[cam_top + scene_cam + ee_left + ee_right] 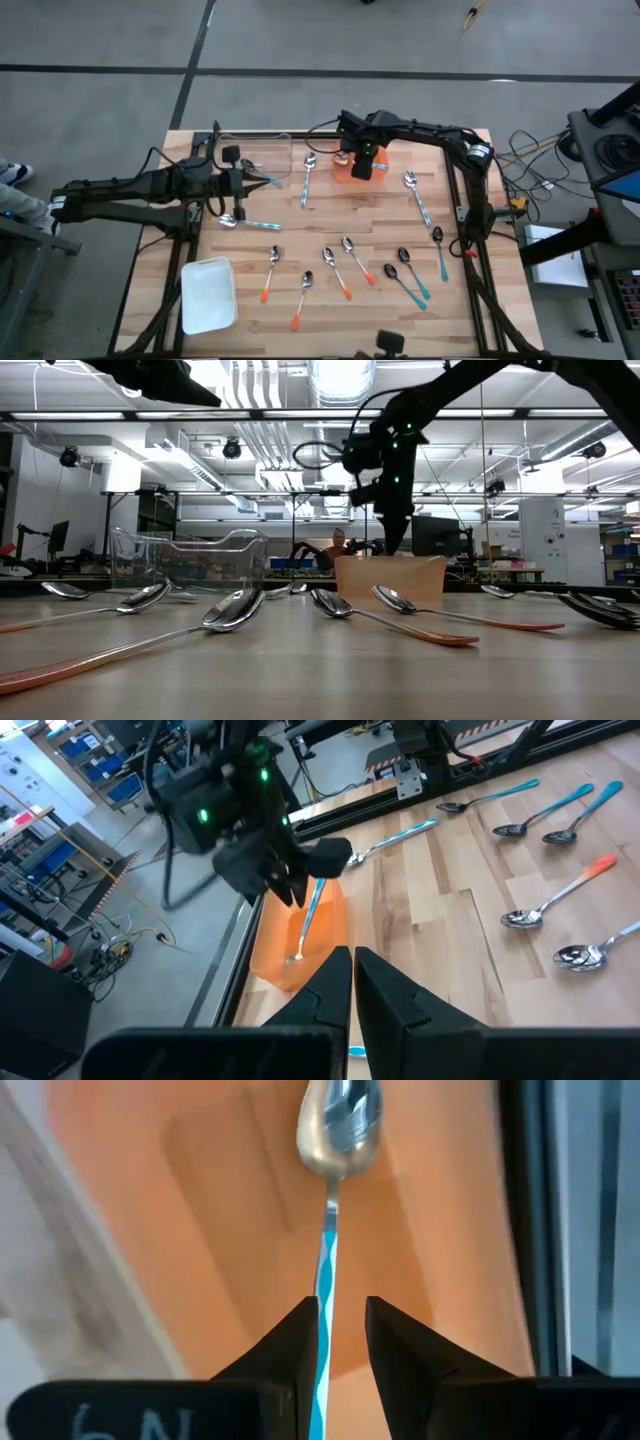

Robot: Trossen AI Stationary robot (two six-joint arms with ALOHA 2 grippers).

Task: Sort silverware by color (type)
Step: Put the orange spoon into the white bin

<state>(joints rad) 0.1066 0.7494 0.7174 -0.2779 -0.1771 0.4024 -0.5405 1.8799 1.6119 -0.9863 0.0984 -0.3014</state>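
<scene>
R gripper hangs over the orange bin at the table's far edge, jaws parted a little w/ a blue-handled spoon between the fingertips, bowl pointing down into the bin; can't tell if they're touching the handle. L gripper sits w/ jaws fully closed by the clear container, nothing held. Other spoons lie spread over the table, w/ a white tray near the front-left corner.

Orange bin — spoon: silver bowl, blue-white striped handle; white tray.

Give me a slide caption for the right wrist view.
Right gripper with jaws parted around a blue-handled spoon hanging bowl-down inside the orange bin.
</scene>
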